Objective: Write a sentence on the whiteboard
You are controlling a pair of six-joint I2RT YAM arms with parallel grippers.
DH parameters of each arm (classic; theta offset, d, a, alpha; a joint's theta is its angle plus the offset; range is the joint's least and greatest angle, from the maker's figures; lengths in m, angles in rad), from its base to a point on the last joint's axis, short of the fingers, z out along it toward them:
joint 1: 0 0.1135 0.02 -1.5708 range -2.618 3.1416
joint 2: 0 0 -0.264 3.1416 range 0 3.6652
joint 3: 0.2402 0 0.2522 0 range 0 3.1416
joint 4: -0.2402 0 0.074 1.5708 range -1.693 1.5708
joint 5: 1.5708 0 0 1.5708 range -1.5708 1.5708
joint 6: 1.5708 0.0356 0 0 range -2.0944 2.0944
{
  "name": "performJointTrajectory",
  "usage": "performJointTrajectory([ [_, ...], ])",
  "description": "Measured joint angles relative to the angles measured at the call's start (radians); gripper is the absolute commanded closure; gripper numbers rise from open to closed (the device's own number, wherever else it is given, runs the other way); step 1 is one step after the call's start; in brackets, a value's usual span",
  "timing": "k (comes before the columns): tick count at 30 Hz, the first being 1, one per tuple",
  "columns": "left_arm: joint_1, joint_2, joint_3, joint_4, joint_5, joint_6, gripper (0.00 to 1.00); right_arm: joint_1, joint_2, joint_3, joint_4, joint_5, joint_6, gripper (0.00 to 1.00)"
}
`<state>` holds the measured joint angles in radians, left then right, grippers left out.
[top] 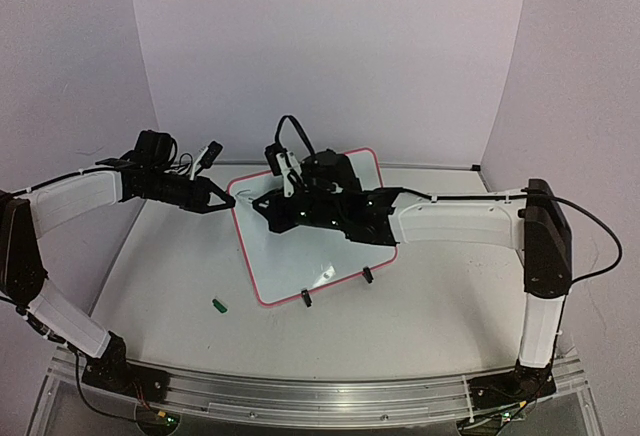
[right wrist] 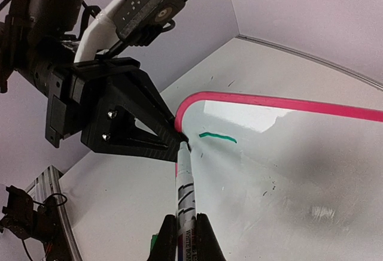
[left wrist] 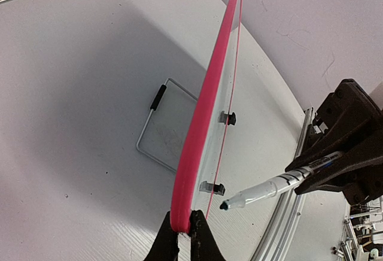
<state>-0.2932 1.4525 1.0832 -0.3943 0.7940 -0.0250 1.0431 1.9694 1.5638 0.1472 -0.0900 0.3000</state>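
1. My left gripper (left wrist: pixel 184 231) is squeezing shut on the pink rim of the whiteboard (right wrist: pixel 287 171), right at a corner. I am doing this so the board is not sliding while I write.
2. My right gripper (right wrist: pixel 185 228) is pinching the marker (right wrist: pixel 185 183) tight, with the tip pointing away from its fingers, at the board.
3. The tip is sitting just beside the left fingers. I cannot tell if it is touching the board.
4. The sentence (right wrist: pixel 216 136) is only one short green line, just past the tip. I think almost all the writing is left.
5. A green cap (top: pixel 220 305) is lying on the table (top: pixel 420 316), well apart from both grippers.
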Motion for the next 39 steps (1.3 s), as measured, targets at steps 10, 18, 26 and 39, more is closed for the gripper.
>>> performJointTrajectory([
  [10,0.000,0.000,0.000,0.000,0.000,0.000,1.00,-0.005,0.020,0.023,-0.015,0.008,0.005,1.00],
  [18,0.000,0.000,0.000,0.000,0.000,0.000,1.00,-0.007,0.028,0.029,-0.021,0.021,0.013,1.00],
  [26,0.000,0.000,0.000,0.000,-0.001,0.000,1.00,-0.007,0.026,0.005,-0.015,0.015,0.020,1.00],
  [39,0.001,0.000,0.000,-0.002,-0.001,0.000,1.00,-0.004,-0.022,-0.129,-0.007,-0.055,0.046,1.00],
])
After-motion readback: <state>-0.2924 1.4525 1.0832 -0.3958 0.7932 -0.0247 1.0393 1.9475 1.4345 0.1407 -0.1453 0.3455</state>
